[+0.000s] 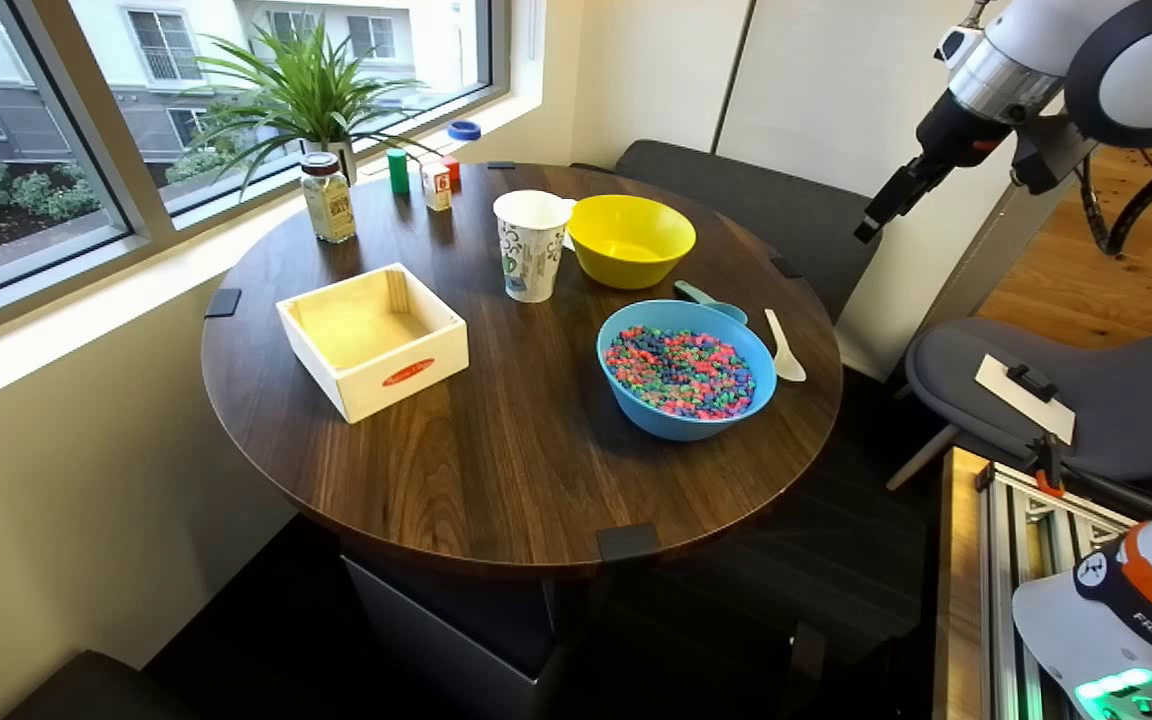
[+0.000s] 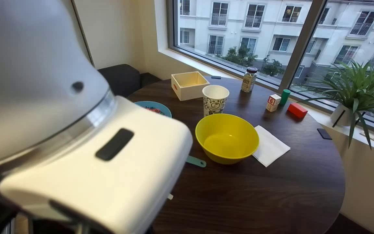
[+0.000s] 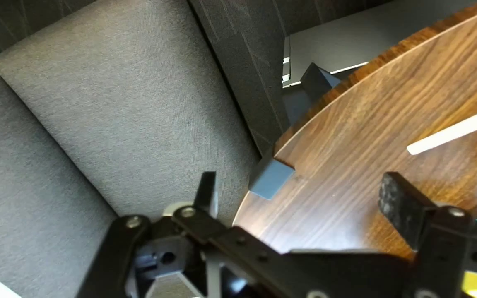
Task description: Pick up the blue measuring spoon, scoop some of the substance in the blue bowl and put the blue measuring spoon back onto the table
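The blue measuring spoon (image 1: 702, 295) lies on the dark round table (image 1: 516, 430) behind the blue bowl, its cup partly hidden by the bowl's rim. In an exterior view only its teal handle (image 2: 196, 161) shows beside the arm. The blue bowl (image 1: 676, 428) holds the multicoloured substance (image 1: 681, 372); it is partly hidden by the arm in an exterior view (image 2: 166, 109). My gripper (image 1: 868, 230) is high above the table's edge, away from the spoon. In the wrist view the gripper (image 3: 299, 184) is open, with nothing between its fingers.
A whitish spoon (image 1: 784, 350) lies right of the blue bowl. A yellow bowl (image 1: 631, 240), paper cup (image 1: 531, 245) and wooden box (image 1: 373, 345) stand on the table. A jar (image 1: 327, 200) and blocks (image 1: 437, 187) stand near the window. A napkin (image 2: 273, 146) lies beside the yellow bowl.
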